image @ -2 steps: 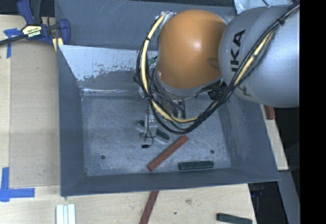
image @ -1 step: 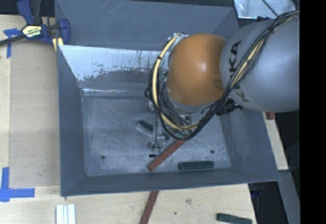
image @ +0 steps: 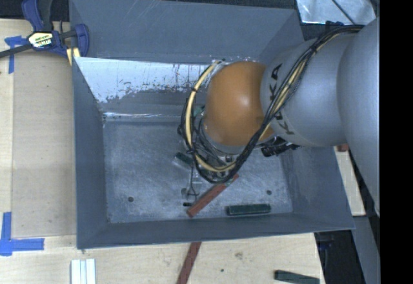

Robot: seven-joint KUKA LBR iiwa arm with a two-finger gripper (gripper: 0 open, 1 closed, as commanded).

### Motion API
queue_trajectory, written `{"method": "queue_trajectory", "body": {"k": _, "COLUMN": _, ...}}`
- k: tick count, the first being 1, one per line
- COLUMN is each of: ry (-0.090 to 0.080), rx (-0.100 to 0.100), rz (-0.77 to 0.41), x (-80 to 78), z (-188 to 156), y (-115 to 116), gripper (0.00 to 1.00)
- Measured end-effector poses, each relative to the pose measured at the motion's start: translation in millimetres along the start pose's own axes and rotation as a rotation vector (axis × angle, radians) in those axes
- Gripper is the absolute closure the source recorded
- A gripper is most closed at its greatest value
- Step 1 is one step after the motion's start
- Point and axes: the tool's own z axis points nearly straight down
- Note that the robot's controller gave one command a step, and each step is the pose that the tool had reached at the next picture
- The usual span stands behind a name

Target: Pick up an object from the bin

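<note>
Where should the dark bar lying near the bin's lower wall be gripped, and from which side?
Probably at the middle of the dark bar, coming straight down from above and closing across its narrow width. It lies flat on the bin floor, long and thin, with one end near the brown stick, so the middle is freest.

Black lettering on the arm point(image: 322, 95), partly hidden, probably reads KUKA.
</note>
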Motion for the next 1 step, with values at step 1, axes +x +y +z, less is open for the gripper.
{"method": "queue_trajectory", "body": {"k": 1, "ry": 0.000, "rx": -0.001, "rz": 0.008, "x": -35.6, "z": 44.9, "y": -54.1, "gripper": 1.00}}
